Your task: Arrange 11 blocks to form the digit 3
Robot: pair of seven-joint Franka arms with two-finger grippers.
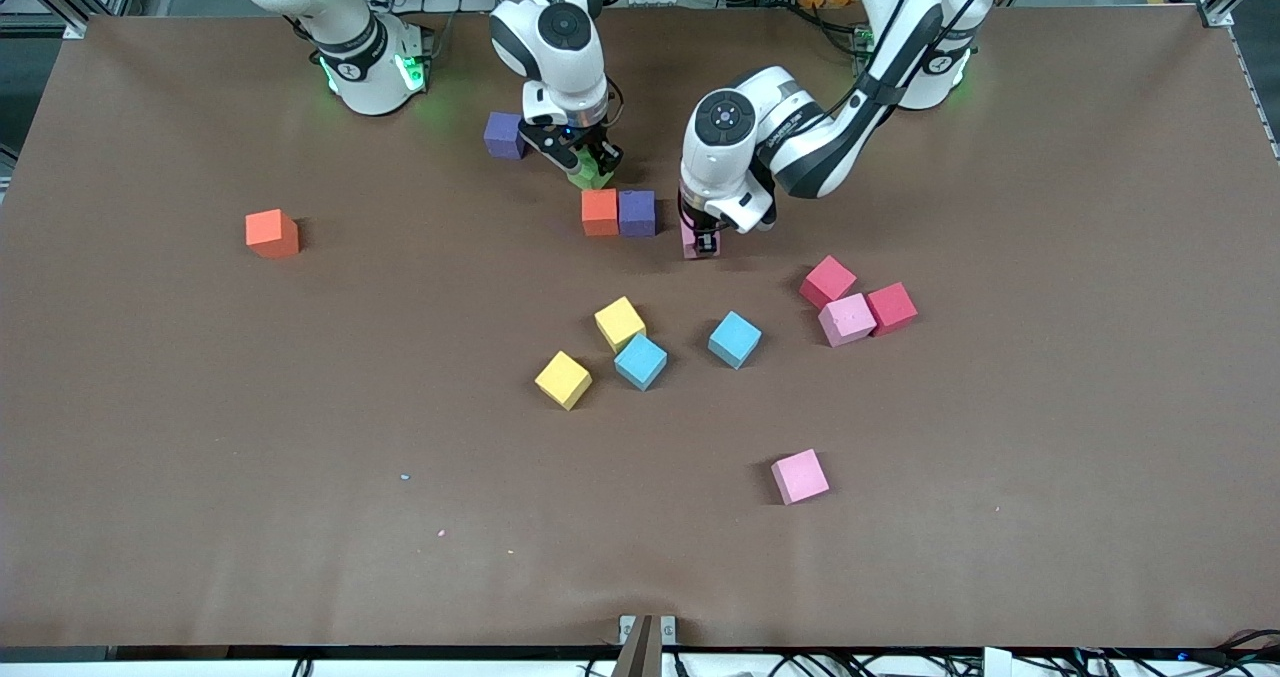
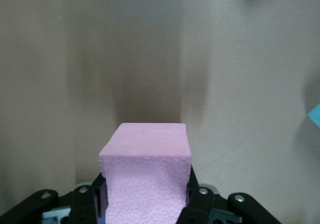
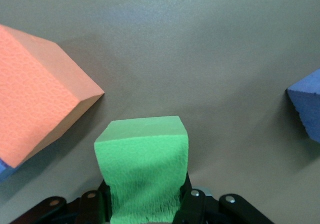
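A loose pink block (image 1: 799,476) lies nearest the camera. The left gripper (image 1: 704,244) holds a pink cube (image 2: 146,176), the right gripper (image 1: 594,168) a green cube (image 3: 144,169); next, each should join the orange-purple pair (image 1: 618,212)

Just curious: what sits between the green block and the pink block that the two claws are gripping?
In the front view, an orange block touching a purple block sits between the green block and pink block.
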